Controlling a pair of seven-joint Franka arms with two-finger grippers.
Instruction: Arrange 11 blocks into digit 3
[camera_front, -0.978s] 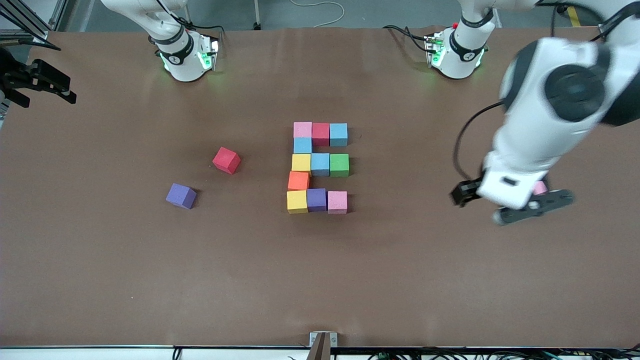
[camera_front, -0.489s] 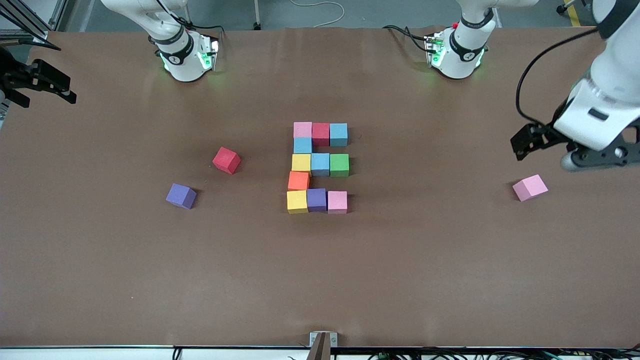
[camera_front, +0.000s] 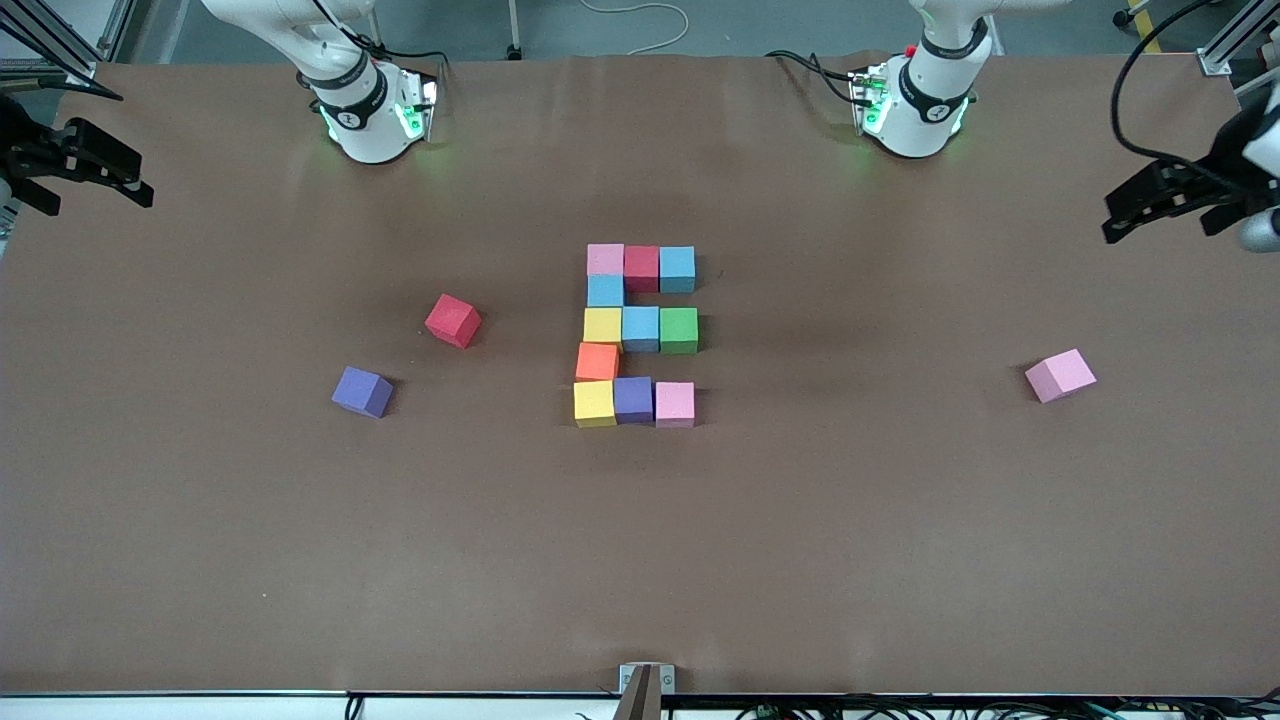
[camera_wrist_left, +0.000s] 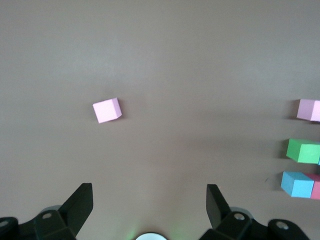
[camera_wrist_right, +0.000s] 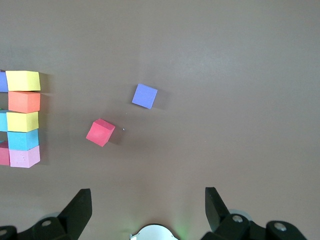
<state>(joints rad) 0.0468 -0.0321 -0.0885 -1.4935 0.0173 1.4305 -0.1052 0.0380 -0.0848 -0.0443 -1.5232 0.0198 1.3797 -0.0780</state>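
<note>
well, my left gripper (camera_front: 1165, 205) hangs high over the desk (camera_front: 860, 520) edge at the left arm's end, fingers (camera_wrist_left: 80, 205) spread wide and holding nothing. my right gripper (camera_front: 85, 170) waits over the desk edge at the right arm's end, its fingers (camera_wrist_right: 80, 207) spread apart and empty as well.

the digit 3 (camera_front: 637, 335) sits mid-desk as eleven touching cubes: a pink, red and light blue bar farthest from the front camera, a light blue single under the pink one, then a yellow, light blue and green bar, an orange single (camera_front: 597, 361) slightly askew, and a yellow, purple and pink bar nearest the camera.

three blocks lie loose. a pink block (camera_front: 1060, 375) rests tilted toward the left arm's end, well apart from the figure. a red block (camera_front: 453, 320) and a purple block (camera_front: 362, 391) lie toward the right arm's end, near each other, the purple one nearer the front camera.
</note>
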